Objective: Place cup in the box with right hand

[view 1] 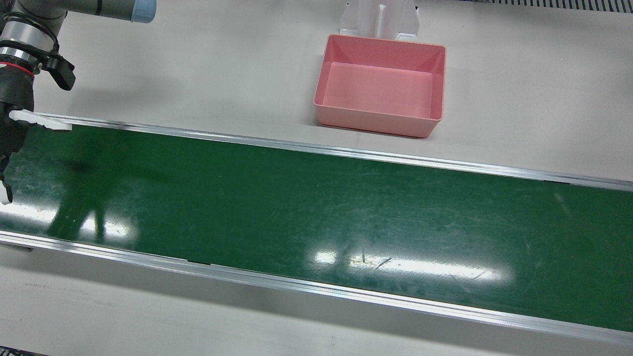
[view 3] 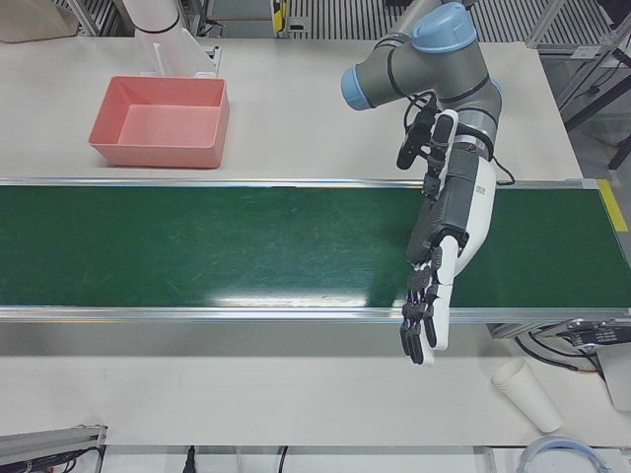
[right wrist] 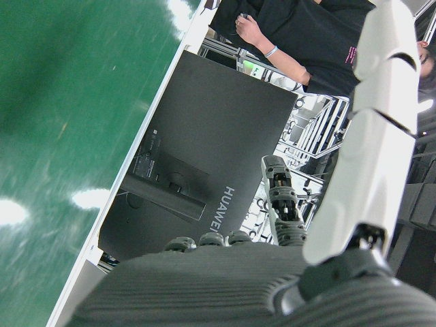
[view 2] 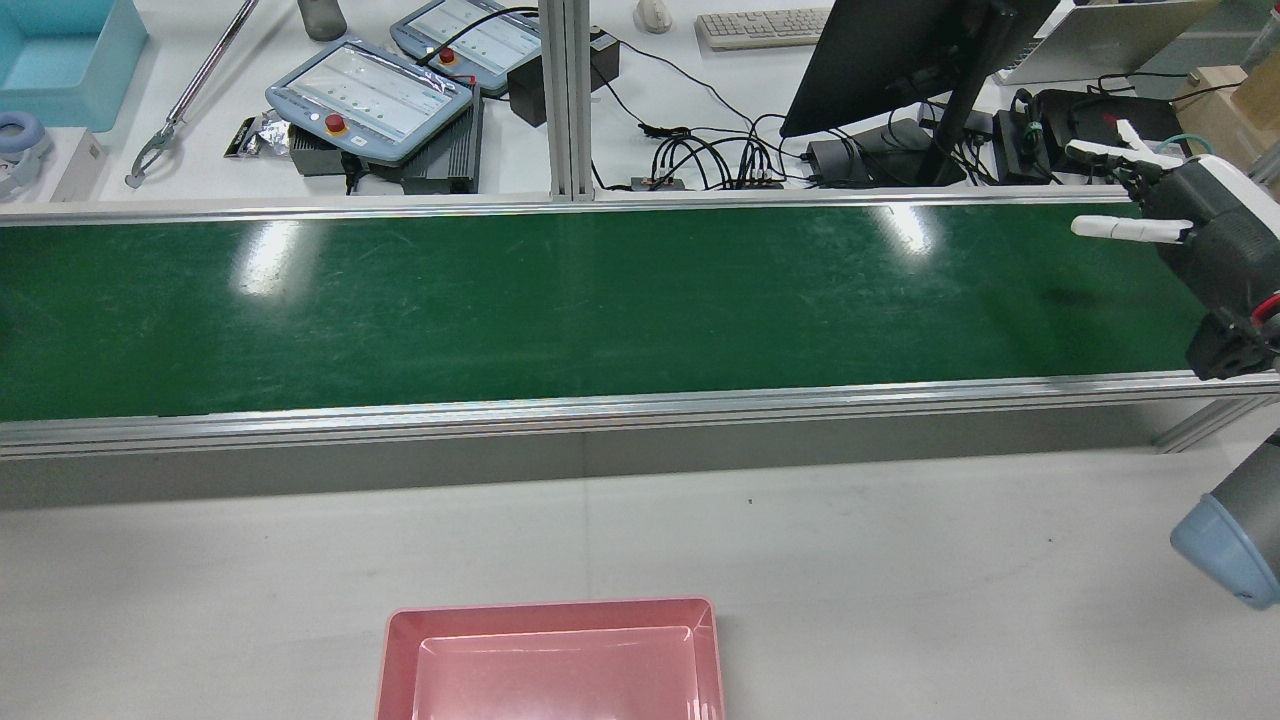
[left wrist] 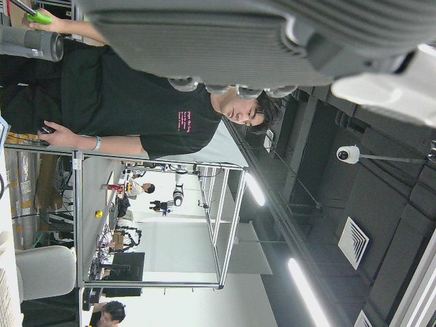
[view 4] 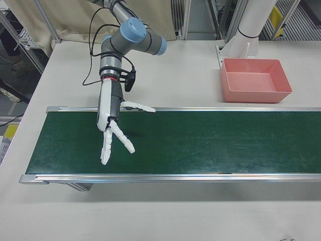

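My right robot hand [view 4: 111, 134] hung over one end of the green conveyor belt [view 1: 316, 217], fingers spread wide and holding nothing. My left robot hand [view 3: 439, 266] reached out over the other end, fingers straight and apart, also empty. The white cup [view 3: 527, 394] lay tipped on the desk [view 3: 296, 394] just beyond the left hand. The pink box [view 1: 381, 84] sat empty behind the belt.

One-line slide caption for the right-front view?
Right hand open above the green belt; pink box empty.
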Tool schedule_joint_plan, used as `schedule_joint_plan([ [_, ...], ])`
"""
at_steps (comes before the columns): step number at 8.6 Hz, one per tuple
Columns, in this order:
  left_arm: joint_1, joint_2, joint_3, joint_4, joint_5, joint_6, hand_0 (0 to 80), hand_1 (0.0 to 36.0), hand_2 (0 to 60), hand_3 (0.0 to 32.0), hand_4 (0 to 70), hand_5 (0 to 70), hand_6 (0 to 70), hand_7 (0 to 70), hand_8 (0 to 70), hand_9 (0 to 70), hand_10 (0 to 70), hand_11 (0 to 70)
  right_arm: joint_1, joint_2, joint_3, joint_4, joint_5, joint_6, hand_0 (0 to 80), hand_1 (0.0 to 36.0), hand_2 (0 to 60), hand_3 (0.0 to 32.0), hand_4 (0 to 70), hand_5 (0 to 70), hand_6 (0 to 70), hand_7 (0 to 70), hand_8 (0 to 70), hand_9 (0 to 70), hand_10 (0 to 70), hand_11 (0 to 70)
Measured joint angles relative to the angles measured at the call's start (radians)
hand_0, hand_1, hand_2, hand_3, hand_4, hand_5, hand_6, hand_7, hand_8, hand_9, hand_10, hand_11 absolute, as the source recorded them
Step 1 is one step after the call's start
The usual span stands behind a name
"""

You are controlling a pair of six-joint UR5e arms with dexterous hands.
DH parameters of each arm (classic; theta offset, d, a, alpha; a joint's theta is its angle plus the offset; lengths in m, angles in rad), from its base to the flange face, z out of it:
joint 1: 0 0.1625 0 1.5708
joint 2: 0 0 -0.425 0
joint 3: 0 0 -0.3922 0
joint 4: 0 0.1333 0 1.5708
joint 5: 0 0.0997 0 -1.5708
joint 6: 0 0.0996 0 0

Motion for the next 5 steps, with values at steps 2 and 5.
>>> schedule_joint_plan([
  [2, 0.000, 0.000, 0.000, 0.000, 0.000, 0.000, 0.0, 0.0, 0.0, 0.0, 0.0, 0.0, 0.0, 0.0, 0.0, 0.0, 0.0, 0.0, 0.000, 0.000, 0.000, 0.000, 0.000, 0.000, 49.9, 14.4, 6.4, 0.0, 6.8, 4.2, 1.2, 0.0, 0.0, 0.0, 0.0, 0.0],
  [5, 0.000, 0.000, 0.000, 0.000, 0.000, 0.000, 0.0, 0.0, 0.0, 0.0, 0.0, 0.0, 0.0, 0.0, 0.0, 0.0, 0.0, 0.0, 0.001, 0.000, 0.000, 0.000, 0.000, 0.000, 49.9, 14.4, 6.2, 0.0, 6.9, 4.2, 1.3, 0.0, 0.0, 0.0, 0.0, 0.0],
])
